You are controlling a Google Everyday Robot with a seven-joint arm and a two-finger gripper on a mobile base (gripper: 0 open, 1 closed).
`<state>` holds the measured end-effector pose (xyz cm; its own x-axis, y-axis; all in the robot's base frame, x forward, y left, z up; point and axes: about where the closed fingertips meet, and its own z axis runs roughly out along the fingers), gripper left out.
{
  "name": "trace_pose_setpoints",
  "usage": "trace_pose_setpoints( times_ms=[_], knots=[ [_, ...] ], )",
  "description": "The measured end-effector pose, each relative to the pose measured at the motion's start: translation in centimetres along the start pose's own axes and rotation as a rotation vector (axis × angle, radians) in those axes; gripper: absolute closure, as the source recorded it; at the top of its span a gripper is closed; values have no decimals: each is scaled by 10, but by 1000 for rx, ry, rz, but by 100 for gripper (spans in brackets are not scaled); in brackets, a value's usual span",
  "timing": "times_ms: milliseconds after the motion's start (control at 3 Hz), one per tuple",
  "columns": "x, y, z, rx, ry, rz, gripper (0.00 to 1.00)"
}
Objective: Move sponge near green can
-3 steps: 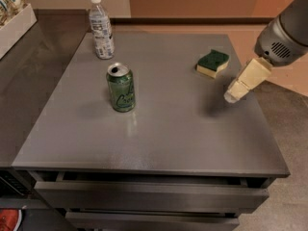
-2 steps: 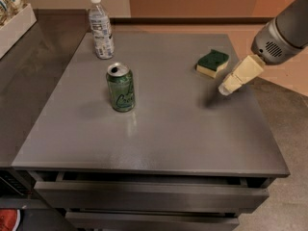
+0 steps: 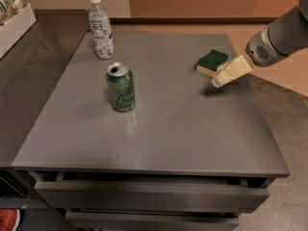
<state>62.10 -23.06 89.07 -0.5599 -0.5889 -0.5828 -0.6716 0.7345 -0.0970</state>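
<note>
You are working over the bench (image 3: 192, 138). The gripper (image 3: 219, 81) is hanging near its right edge, just beside the sponge (image 3: 211, 61); you cannot tell how its jaws are standing. The green can (image 3: 120, 88) is standing left of centre. The sponge is lying toward the far right corner. It is probably light and squashy, so pinching across its narrow sides should be safest.

Surface (image 3: 159, 129): grey metal, smooth, dull sheen.
Can (image 3: 120, 88): green aluminium, glossy; bare silver top.
Bottle (image 3: 101, 30): clear plastic, paper-like label, white cap.
Sponge (image 3: 211, 61): rough dark green scouring top over soft pale yellow foam.
Gripper (image 3: 219, 81): cream, matt plastic look, just beside the sponge over the surface's right side.
</note>
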Motion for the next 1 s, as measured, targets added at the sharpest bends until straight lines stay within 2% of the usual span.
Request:
trace_pose_setpoints(
  times_ms=[667, 1000],
  knots=[
    [-12, -19, 36, 39, -55, 107, 0],
    [-23, -21, 48, 64, -78, 114, 0]
  ],
)
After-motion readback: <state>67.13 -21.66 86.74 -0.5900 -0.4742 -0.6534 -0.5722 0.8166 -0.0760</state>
